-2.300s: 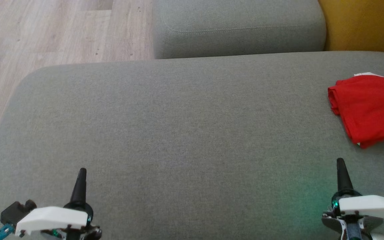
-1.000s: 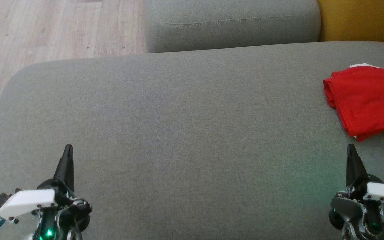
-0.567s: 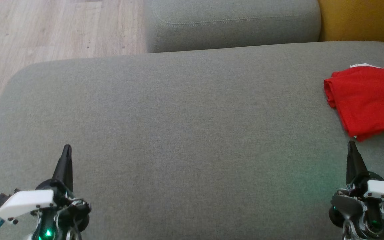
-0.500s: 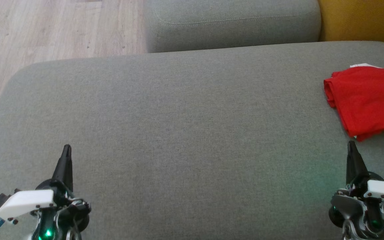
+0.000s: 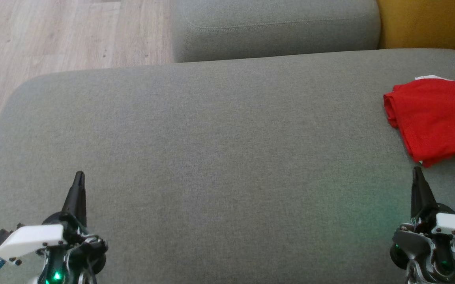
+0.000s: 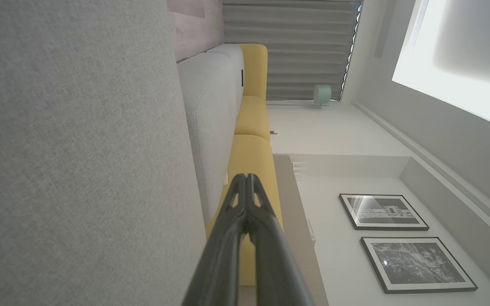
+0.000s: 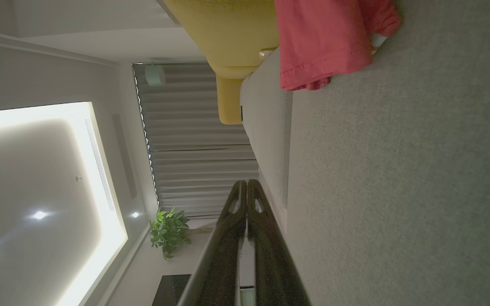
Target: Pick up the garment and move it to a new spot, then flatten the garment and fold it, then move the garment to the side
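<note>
The folded red cloth garment (image 5: 436,118) lies flat at the right edge of the wide grey fabric sofa cushion (image 5: 219,150), toward its far right corner, and the head view cuts off part of it. A white scrap shows beneath its far edge.

The left gripper (image 5: 79,176) sits over the cushion's near left corner, its two dark fingers pressed together on nothing. The right gripper (image 5: 416,170) sits near the near right corner, just short of the garment's near hem, fingers likewise together and empty. Pale wooden floor (image 5: 53,35) lies beyond the cushion's far left corner.
</note>
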{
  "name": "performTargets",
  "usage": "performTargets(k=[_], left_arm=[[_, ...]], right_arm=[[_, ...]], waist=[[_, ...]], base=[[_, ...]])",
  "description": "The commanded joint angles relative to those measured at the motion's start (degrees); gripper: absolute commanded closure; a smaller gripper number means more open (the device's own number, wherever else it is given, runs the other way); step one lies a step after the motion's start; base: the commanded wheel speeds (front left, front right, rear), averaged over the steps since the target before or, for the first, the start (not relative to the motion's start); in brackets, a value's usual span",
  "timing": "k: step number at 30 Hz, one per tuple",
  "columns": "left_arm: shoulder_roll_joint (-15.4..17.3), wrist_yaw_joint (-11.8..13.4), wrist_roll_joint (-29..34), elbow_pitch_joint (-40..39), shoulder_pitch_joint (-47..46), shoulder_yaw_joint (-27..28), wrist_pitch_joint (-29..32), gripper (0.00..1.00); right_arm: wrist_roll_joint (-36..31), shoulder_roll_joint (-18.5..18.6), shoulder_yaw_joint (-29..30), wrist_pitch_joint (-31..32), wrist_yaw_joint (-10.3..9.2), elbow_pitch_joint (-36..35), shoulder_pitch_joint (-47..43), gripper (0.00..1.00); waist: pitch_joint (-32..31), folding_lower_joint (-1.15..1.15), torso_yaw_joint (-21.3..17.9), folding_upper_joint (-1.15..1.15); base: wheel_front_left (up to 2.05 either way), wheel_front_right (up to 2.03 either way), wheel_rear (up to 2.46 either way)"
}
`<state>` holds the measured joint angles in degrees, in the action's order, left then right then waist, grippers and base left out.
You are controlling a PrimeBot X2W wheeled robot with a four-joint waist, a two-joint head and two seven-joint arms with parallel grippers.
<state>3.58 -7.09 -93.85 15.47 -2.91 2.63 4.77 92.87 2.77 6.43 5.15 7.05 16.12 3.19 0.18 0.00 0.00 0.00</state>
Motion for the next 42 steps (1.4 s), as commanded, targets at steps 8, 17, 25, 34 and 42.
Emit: performTargets(k=[8,17,25,34,42], left_arm=[[0.44,-0.4,0.39,-1.5,-3.14,2.33,0.46,1.0],[0.31,-0.4,0.53,-1.49,-3.16,2.5,0.6,1.0],[0.23,-0.4,0.63,-1.48,-3.17,2.62,0.7,1.0],[0.13,-0.4,0.75,-1.48,-3.18,2.76,0.81,1.0],[0.04,-0.4,0.85,-1.47,-3.19,2.88,0.91,1.0]], right_arm=[[0.0,0.74,-0.76,0.66,0.44,-2.15,2.91,1.0],[-0.09,0.66,-0.66,0.74,0.44,-2.14,2.92,1.0],[-0.15,0.61,-0.58,0.8,0.44,-2.14,2.92,1.0],[-0.23,0.55,-0.5,0.87,0.44,-2.13,2.93,1.0],[-0.28,0.5,-0.43,0.93,0.44,-2.13,2.94,1.0]], waist=[[0.0,0.0,0.0,0.0],[0.0,0.0,0.0,0.0],[0.0,0.0,0.0,0.0],[0.0,0.0,0.0,0.0],[0.0,0.0,0.0,0.0]], base=[[0.0,0.0,0.0],[0.0,0.0,0.0],[0.0,0.0,0.0],[0.0,0.0,0.0],[0.0,0.0,0.0]])
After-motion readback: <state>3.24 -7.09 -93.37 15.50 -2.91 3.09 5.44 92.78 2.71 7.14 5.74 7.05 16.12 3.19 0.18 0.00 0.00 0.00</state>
